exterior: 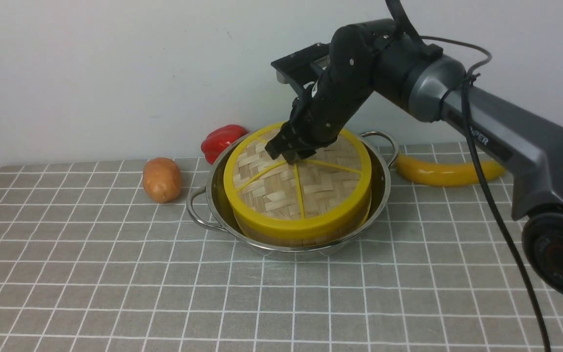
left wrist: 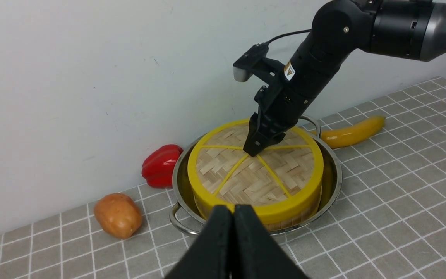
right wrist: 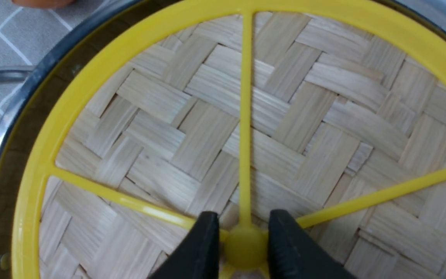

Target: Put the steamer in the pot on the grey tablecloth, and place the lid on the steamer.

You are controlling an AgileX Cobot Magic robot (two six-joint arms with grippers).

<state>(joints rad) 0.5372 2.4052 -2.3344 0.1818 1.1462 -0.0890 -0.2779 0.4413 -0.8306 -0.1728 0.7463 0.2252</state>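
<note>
**Lid down, knob being loosed, release not yet done**

Opens the right gripper around the lid's small yellow knob (right wrist: pixel 245 248), one black finger on each side of it. Shows the lid lying flat and fairly centred on the steamer (exterior: pixel 306 241), with only a narrow strip of bamboo wall visible below the thick yellow rim. Finds the steamer down inside the pot (exterior: pixel 213 195), and the pot standing on the grey tablecloth (exterior: pixel 115 293), close to the back wall. Holds the left gripper (left wrist: pixel 232 209) well apart from the pot, its fingers pressed together on nothing.

By judgement, nearly finished: only opening wider and drawing away left to do.

Possible troubles from here:

- Rising before opening wide enough, and so lifting the lid again or tipping it off the steamer.
- Opening unevenly, pushing the knob sideways with one finger and sliding the lid off centre, perhaps onto the pot rim.
- Pressing further down, and so tilting the steamer inside the slightly wider pot.
- Leaving at a slant and catching a yellow spoke with a fingertip.

Little danger for the potato (exterior: pixel 162 179), the red pepper (exterior: pixel 223 141) or the banana (exterior: pixel 450 171), all lying outside the pot.
</note>
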